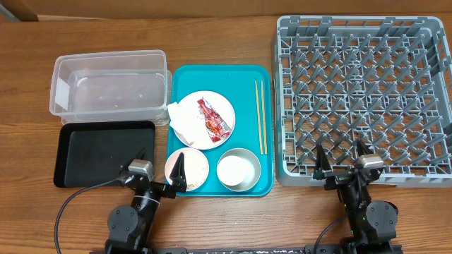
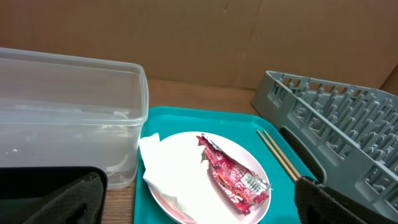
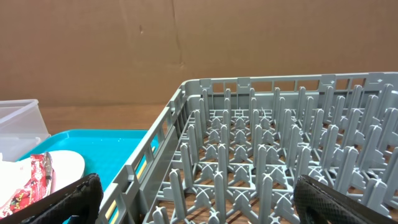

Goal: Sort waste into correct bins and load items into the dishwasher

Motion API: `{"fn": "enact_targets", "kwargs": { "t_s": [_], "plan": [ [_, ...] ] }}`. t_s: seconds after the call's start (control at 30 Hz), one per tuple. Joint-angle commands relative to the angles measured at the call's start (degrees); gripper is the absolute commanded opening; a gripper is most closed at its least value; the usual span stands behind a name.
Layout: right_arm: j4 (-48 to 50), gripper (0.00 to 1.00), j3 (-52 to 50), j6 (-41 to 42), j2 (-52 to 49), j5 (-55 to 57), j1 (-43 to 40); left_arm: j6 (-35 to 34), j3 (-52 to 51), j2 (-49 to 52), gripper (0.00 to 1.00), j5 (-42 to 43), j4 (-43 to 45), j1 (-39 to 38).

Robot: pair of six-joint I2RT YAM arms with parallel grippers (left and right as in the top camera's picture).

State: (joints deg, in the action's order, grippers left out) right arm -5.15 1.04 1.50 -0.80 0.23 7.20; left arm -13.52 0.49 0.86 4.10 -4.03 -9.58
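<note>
A brown cardboard wall (image 2: pixel 217 37) is standing behind a wooden table (image 1: pixel 233 219). Soft light is shining everywhere.

Open corridor over teal tray (image 1: pixel 212 79), between clear tub (image 1: pixel 163 85) wall and dish rack (image 1: pixel 277 106) wall.

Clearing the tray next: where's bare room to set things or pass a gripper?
Bare: the tub, black tray and rack hold nothing; open table behind the teal tray. Crowded: teal tray, with plate, dish, bowl, chopsticks.
</note>
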Motion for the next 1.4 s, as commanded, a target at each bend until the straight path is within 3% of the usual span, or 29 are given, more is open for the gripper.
{"fn": "enact_targets", "kwargs": {
  "t_s": [0.0, 0.7, 0.93, 1.03, 1.2, 1.37],
  "plan": [
    [0.35, 1.00, -0.57, -0.04, 0.42, -0.15, -0.15, -0.61, -0.22, -0.55, 1.00, -0.02, -0.07, 0.61],
    [0.37, 1.00, -0.57, 0.42, 0.42, -0.90, -0.15, -0.68, -0.22, -0.55, 1.00, -1.88, 0.74, 0.61],
    [1.44, 1.00, -0.55, 11.65, 0.42, -9.73, -0.15, -2.40, -0.22, -0.55, 1.00, 9.75, 1.88, 0.57],
    [3.06, 1.00, 0.04, 12.74, 0.42, -16.22, -0.15, -3.39, 0.02, -0.55, 1.00, 13.31, 6.38, 0.57],
    [-0.76, 1.00, 8.96, 13.79, 0.37, -20.02, -0.15, -3.39, 6.84, -0.46, 1.00, 13.29, 7.48, 0.61],
    [-16.28, 1.00, 26.97, 13.75, -5.27, -19.80, -0.15, -0.61, 20.96, 5.16, 1.00, 13.33, -4.17, 0.61]
  ]
}}
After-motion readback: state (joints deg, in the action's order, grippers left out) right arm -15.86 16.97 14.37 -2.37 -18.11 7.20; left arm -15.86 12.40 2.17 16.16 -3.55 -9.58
